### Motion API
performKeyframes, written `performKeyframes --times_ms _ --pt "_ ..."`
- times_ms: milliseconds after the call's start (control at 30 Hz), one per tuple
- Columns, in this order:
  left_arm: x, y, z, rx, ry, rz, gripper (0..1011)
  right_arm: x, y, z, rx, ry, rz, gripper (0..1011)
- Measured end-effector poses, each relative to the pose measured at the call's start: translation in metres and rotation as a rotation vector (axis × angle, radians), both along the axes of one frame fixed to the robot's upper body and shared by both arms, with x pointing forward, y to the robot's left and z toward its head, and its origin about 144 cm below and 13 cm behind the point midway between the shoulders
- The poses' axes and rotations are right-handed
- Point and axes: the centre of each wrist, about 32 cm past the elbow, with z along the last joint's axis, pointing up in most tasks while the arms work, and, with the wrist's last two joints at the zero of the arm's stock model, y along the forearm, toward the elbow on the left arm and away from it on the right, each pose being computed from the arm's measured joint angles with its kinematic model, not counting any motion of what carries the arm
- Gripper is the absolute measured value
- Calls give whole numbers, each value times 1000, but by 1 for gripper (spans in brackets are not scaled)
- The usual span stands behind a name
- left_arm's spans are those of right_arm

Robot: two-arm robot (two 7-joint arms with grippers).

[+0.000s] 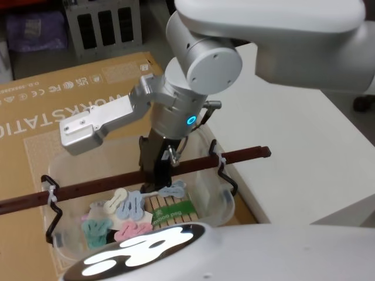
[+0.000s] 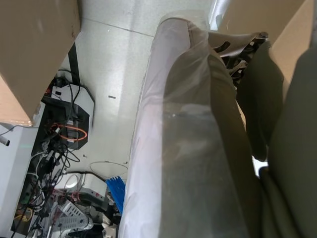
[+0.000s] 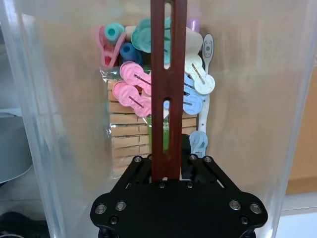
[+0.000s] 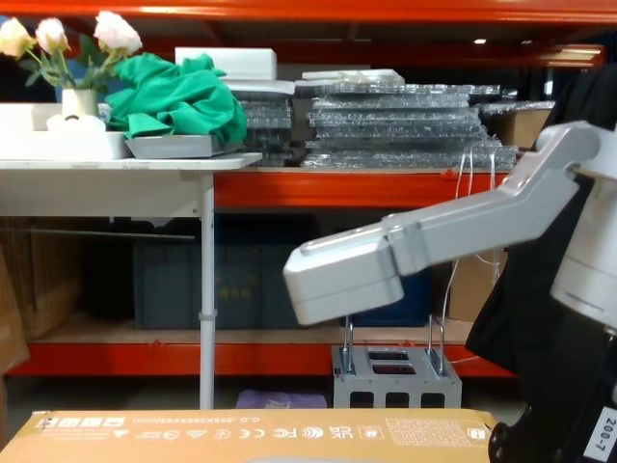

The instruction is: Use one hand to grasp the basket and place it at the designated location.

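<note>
- The black right gripper [image 1: 157, 171] [image 3: 168, 162], at the end of the light grey right arm [image 1: 275, 41] [image 4: 434, 236], has its jaws closing on the reddish-brown slotted bar handle [image 1: 246, 154] [image 3: 168, 74], which runs out to both sides of them.
- The clear plastic basket [image 1: 225, 202] [image 3: 44, 148] lies directly beneath the jaws, over a brown cardboard sheet [image 1: 58, 99]; contact with the sheet cannot be told.
- Below the jaws, inside the basket, lie pastel plastic clothes pegs [image 1: 126, 208] [image 3: 131, 84] touching a packet of wooden pegs [image 1: 170, 211] [image 3: 124, 139].
</note>
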Motion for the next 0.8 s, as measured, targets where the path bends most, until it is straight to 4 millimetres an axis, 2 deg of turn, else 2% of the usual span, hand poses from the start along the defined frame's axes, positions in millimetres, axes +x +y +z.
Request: performKeyframes --times_ms 133,233,433,800 --pt "0 0 0 0 0 0 0 0 -2 4 11 -1 -3 105" --pt "0 0 0 0 0 0 0 0 -4 7 19 1 -2 77" --pt "0 0 0 0 0 0 0 2 -8 13 38 4 -6 44" --pt "0 0 0 0 0 0 0 8 -27 37 109 12 -32 0"
